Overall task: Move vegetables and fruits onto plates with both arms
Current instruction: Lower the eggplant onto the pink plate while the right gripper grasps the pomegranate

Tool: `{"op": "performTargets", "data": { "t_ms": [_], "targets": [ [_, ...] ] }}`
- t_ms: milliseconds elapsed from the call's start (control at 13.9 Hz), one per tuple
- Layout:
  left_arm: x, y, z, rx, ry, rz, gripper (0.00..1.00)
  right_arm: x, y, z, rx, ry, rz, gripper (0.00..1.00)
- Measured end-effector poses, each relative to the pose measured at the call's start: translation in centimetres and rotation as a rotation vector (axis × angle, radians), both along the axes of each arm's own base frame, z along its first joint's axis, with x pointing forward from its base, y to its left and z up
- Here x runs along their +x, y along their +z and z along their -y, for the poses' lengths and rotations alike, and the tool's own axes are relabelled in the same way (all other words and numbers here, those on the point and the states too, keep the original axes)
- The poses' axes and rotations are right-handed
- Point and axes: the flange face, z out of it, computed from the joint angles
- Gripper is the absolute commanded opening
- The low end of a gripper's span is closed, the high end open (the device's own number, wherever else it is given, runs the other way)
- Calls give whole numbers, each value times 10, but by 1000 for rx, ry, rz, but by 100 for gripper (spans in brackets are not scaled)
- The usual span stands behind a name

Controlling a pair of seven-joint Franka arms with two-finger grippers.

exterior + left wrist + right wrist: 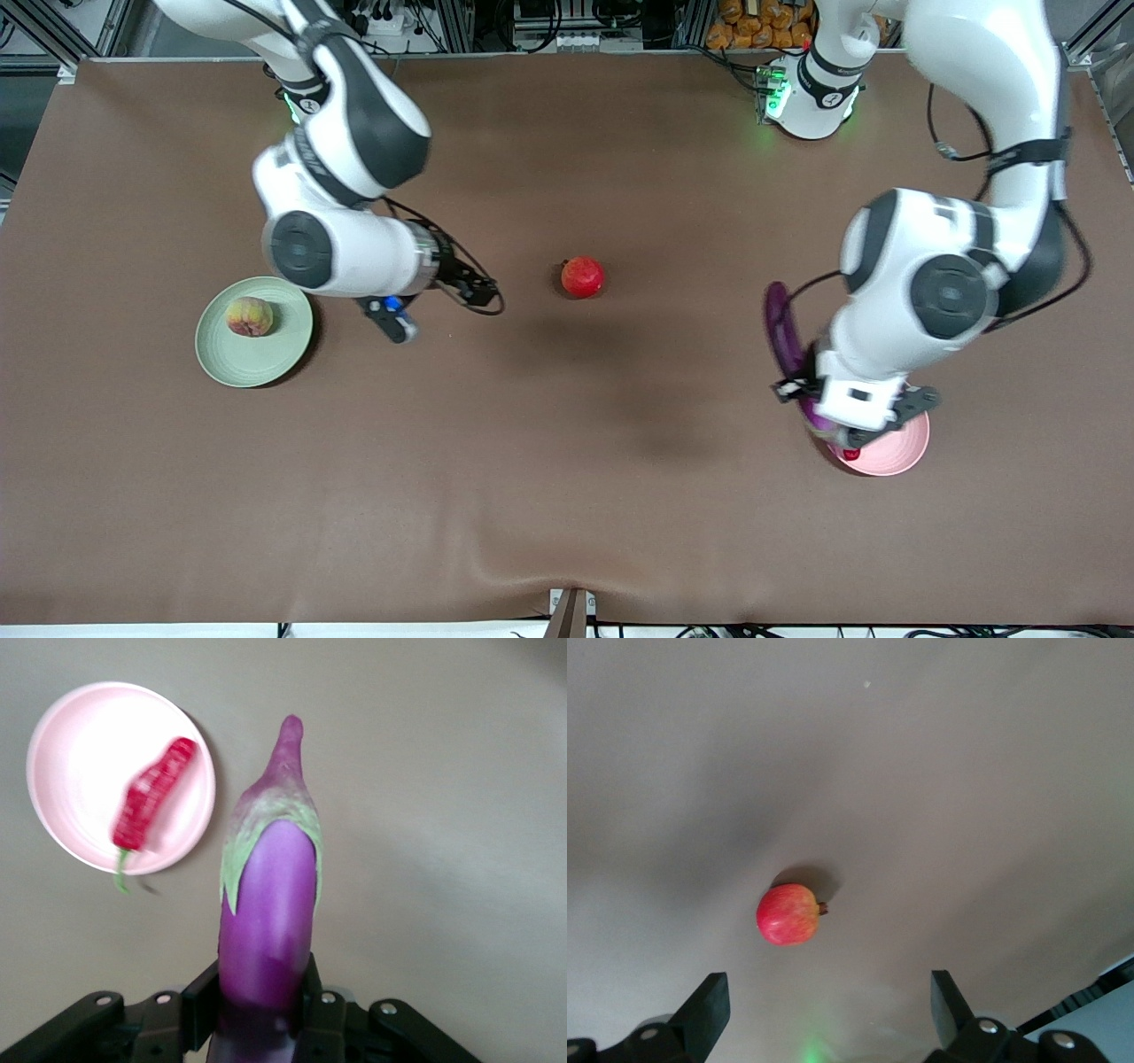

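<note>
A brown table cover [567, 496] spans the view, with orange items [762, 25] heaped past its edge.

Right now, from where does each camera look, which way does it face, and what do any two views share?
Front view: high across the table, facing both arm bases; shows peach on green plate, both arms.
Left wrist view: on the left wrist, looking down; left gripper shut on eggplant, chili pepper on pink plate.
Right wrist view: on the right wrist, looking down; right gripper open above pomegranate.
Shared: front and right wrist show the pomegranate; front and left wrist the eggplant and pink plate.
</note>
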Motion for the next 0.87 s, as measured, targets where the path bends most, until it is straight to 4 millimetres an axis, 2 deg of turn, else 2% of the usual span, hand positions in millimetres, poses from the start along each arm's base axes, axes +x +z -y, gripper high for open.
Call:
{"op": "performTargets", "data": {
  "t_ms": [216, 433, 505, 649, 793, 865],
  "targets": [
    [-9, -4, -47, 36, -88, -16, 0, -6, -32, -47, -11, -107, 40, 100],
    [-21, -16, -86, 50, -150, 36, 0, -30, -73, -98, -27, -128, 46, 100],
    [-25, -26, -100, 62, -165, 73, 0, -36, -85, -108, -33, -127, 44, 100],
    [-25, -48, -134, 73, -219, 132, 0, -37, -104, -115, -33, -134, 56, 100],
    [-14, -57, -174, 87, -275, 161, 0, -43, -126, -124, -47, -124, 69, 100],
    [-4, -59, -187, 94, -292, 172, 0, -49, -138, -130, -64, -122, 86, 100]
  ]
}}
